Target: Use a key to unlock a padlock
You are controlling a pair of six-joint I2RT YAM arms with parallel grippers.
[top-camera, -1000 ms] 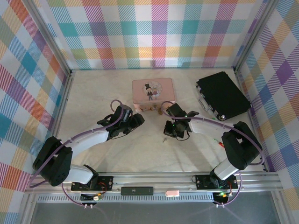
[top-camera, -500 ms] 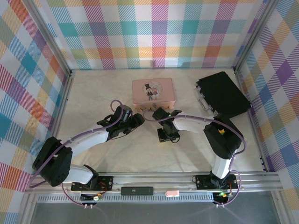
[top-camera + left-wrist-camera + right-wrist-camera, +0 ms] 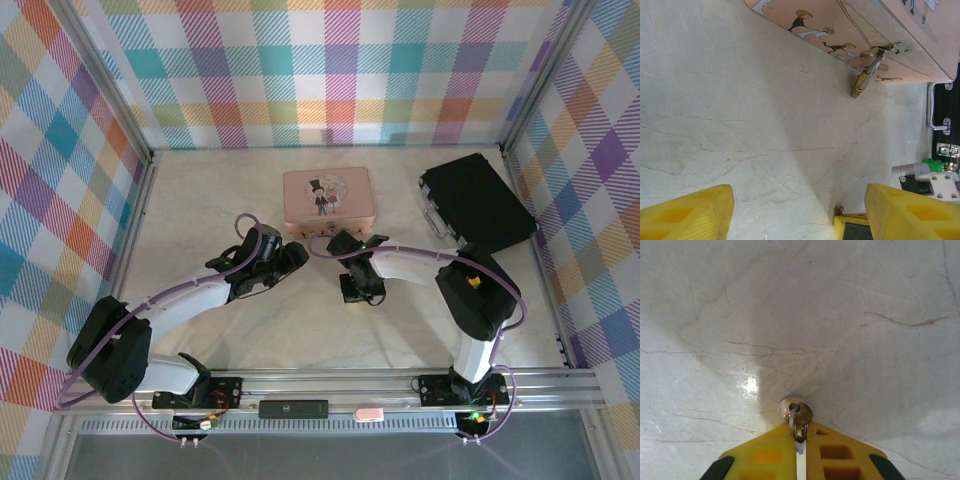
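Right claw (image 3: 800,434) is pinched shut on the key (image 3: 797,416), low by the table (image 3: 200,200) just in front of the pink tin (image 3: 840,30). The padlock (image 3: 862,82) hangs off the tin's front clasp, untouched by either claw. Left claw (image 3: 800,215) is wide open and empty, facing the tin's front. Looks like inserting and turning the key are all left to do.

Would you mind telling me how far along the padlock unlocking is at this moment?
Done: the right gripper is shut on the key at the table. In hand: the left gripper, open, faces the padlock hanging on the pink tin. Remaining: bringing the key over, inserting, turning.
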